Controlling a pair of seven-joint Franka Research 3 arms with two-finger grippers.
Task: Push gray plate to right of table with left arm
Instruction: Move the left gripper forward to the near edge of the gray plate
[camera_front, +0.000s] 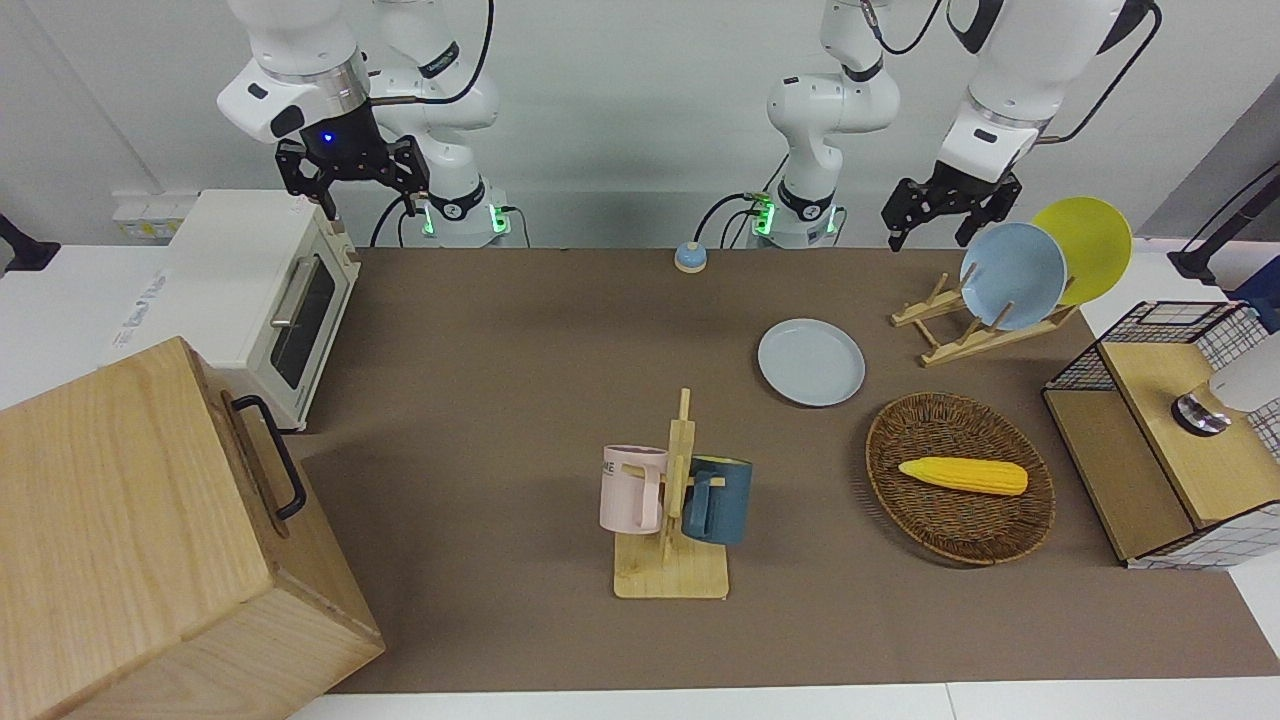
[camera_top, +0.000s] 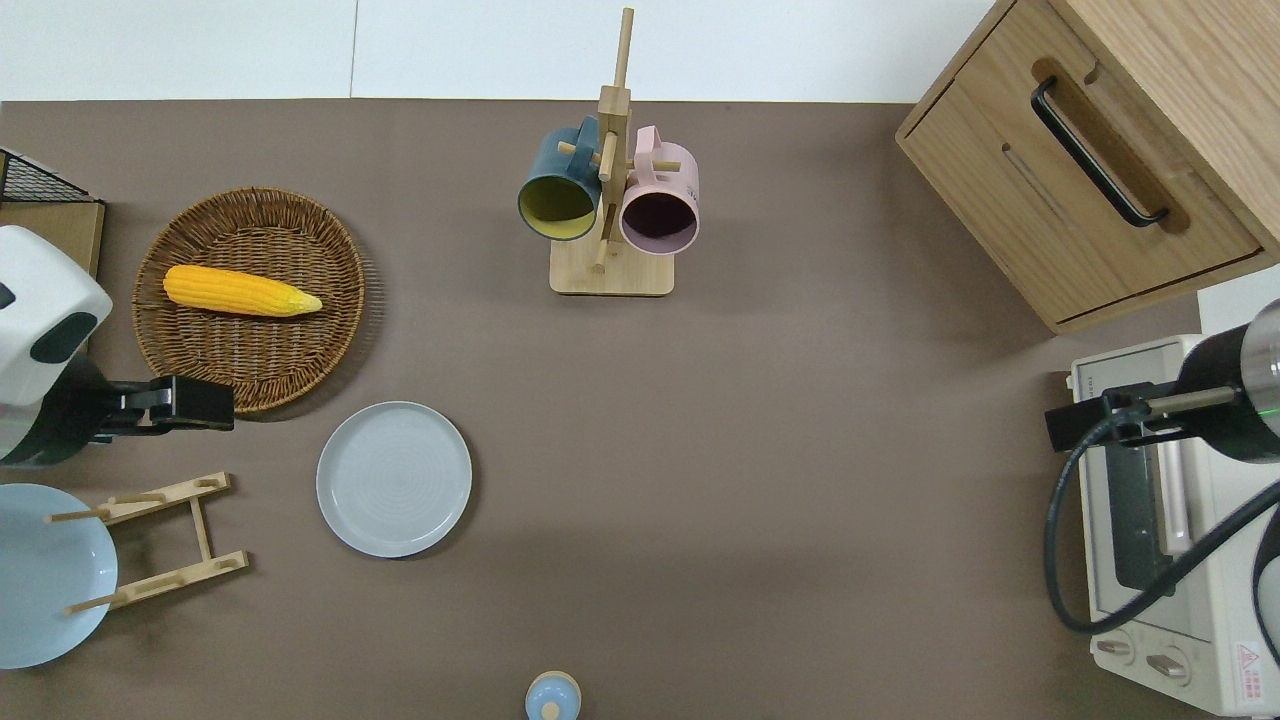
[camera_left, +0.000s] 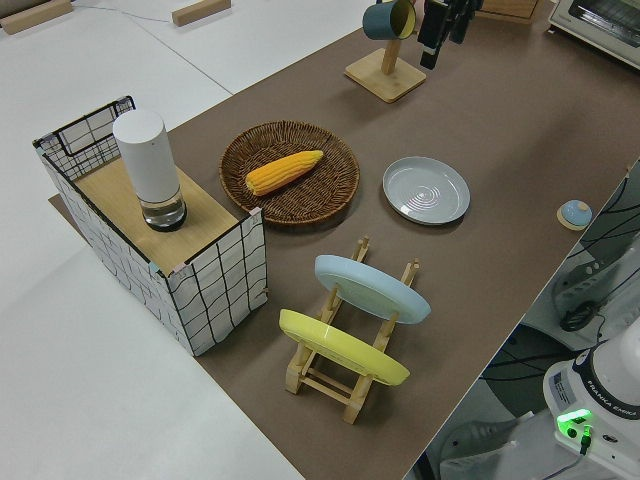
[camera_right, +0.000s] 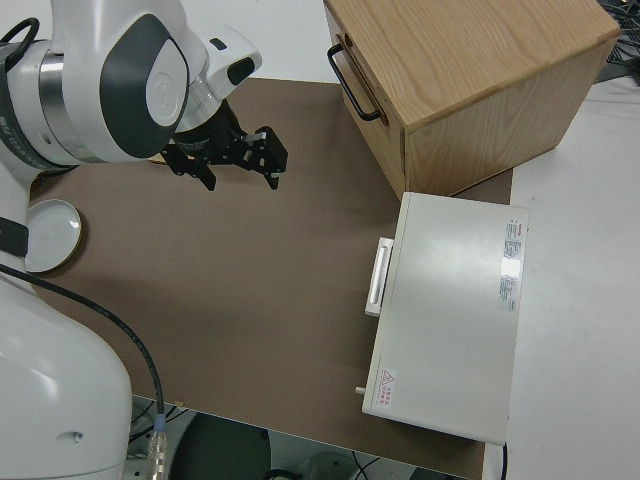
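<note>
The gray plate (camera_front: 811, 362) lies flat on the brown table (camera_front: 500, 330), between the wicker basket and the plate rack and a little toward the right arm's end from them; it also shows in the overhead view (camera_top: 394, 478) and the left side view (camera_left: 426, 190). My left gripper (camera_front: 932, 232) is up in the air with its fingers open and empty. In the overhead view it (camera_top: 215, 408) is over the table by the basket's rim, apart from the plate on the side of the left arm's end. My right gripper (camera_front: 352, 190) is open and the right arm is parked.
A wooden rack (camera_top: 160, 540) holds a sky-blue plate (camera_front: 1012, 275) and a yellow plate (camera_front: 1090, 245). A wicker basket (camera_top: 250, 350) holds a corn cob (camera_top: 240, 290). A mug rack (camera_front: 672, 520), wire crate (camera_front: 1160, 430), toaster oven (camera_front: 260, 290), wooden cabinet (camera_front: 140, 540) and small blue knob (camera_front: 690, 258) also stand here.
</note>
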